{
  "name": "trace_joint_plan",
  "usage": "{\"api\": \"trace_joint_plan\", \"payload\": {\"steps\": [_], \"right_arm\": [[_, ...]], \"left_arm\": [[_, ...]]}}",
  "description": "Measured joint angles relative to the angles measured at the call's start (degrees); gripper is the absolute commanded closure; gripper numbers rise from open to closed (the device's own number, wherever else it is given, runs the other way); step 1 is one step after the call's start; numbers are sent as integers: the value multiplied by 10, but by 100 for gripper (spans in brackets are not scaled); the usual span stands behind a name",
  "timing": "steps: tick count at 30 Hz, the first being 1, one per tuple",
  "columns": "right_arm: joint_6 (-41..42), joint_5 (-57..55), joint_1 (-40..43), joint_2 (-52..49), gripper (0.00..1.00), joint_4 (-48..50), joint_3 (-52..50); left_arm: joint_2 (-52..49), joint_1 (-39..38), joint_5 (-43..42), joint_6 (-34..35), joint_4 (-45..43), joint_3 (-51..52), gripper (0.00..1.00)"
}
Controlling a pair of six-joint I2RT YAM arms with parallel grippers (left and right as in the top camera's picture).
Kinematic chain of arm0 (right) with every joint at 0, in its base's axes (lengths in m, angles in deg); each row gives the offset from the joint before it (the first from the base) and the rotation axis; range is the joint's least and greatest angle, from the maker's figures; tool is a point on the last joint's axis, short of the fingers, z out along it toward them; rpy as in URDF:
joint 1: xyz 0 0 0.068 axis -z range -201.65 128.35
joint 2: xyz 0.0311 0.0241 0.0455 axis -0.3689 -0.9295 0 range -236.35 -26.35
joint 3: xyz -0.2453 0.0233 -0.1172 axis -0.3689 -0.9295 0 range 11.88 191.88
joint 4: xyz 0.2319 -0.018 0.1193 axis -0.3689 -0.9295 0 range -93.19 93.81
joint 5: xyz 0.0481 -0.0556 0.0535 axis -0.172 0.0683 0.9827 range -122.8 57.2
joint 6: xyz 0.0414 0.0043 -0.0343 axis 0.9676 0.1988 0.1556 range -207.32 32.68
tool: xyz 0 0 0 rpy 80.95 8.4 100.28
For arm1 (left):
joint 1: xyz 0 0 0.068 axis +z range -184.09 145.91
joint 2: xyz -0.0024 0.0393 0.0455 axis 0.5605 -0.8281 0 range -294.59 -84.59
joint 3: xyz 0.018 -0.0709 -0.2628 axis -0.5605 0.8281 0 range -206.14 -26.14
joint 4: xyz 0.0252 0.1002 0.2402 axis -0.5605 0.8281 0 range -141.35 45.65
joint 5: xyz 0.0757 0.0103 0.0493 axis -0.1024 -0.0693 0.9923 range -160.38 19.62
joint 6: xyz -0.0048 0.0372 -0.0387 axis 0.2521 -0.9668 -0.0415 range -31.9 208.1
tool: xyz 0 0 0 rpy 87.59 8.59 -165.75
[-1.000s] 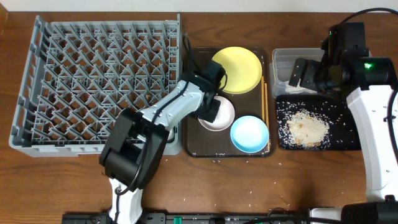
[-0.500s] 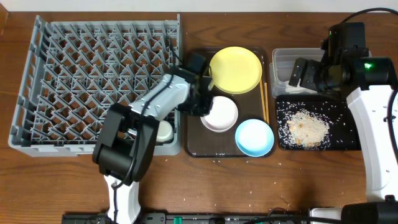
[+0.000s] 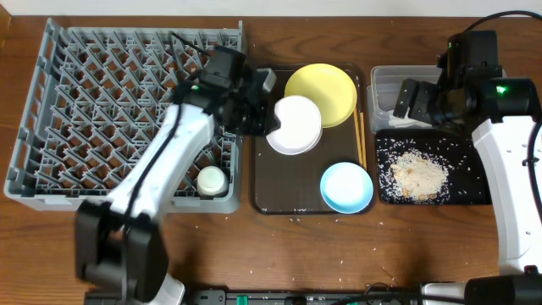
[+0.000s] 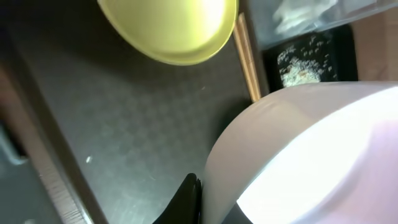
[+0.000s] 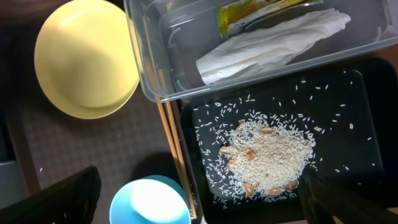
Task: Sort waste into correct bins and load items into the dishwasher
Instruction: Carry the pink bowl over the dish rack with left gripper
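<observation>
White round bowl (image 3: 295, 124) sits pinched by its rim in your left gripper (image 3: 266, 114), above the dark brown serving tray (image 3: 288, 182), at 3 o'clock from the grey pegged dish rack (image 3: 102, 102). That thin grip may slip, or the bowl may clip the rack's side. Your right gripper (image 3: 413, 100) gapes empty.

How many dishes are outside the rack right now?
3. The yellow plate is at the back of the brown tray, the blue dish at its front right, and the white bowl is held by the left hand above the tray.
</observation>
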Motion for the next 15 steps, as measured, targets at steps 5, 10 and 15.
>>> {"api": "trace_joint_plan", "payload": {"steps": [5, 10, 15], "right_arm": [[0, 0, 0, 0, 1, 0, 0], [0, 0, 0, 0, 1, 0, 0], [0, 0, 0, 0, 1, 0, 0]], "left_arm": [[69, 0, 138, 0, 34, 0, 92], [79, 7, 402, 15, 70, 0, 93], [78, 10, 691, 24, 57, 0, 93]]}}
